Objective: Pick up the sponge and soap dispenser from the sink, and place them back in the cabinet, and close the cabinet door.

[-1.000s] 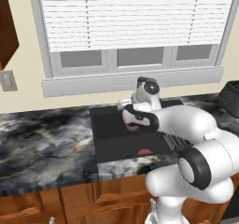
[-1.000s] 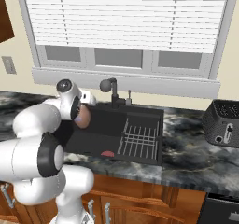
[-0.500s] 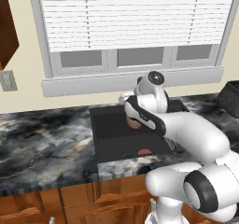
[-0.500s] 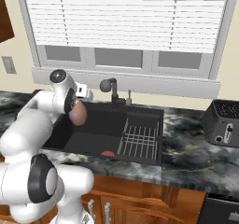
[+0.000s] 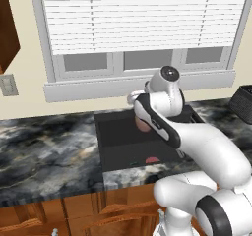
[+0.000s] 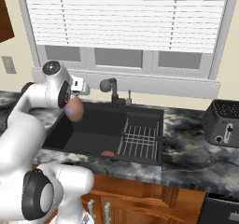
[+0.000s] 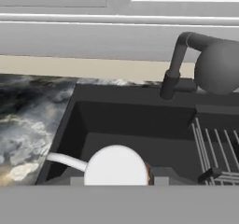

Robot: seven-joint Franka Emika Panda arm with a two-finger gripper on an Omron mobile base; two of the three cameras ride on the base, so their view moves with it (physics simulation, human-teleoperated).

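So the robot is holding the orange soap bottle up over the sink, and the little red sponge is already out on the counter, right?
Not quite. The sponge lies on the floor of the sink, as the right base view shows. The gripper does hold the soap bottle over the sink.

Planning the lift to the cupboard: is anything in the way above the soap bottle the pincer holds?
Nothing visible: the soap dispenser hangs over the sink, left of the faucet, with open air above.

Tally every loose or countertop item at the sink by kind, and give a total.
Soap dispenser: 1, held up over the sink
Sponge: 1, on the basin floor
Wire rack: 1, in the basin
Toaster: 1, on the counter
Total: 4
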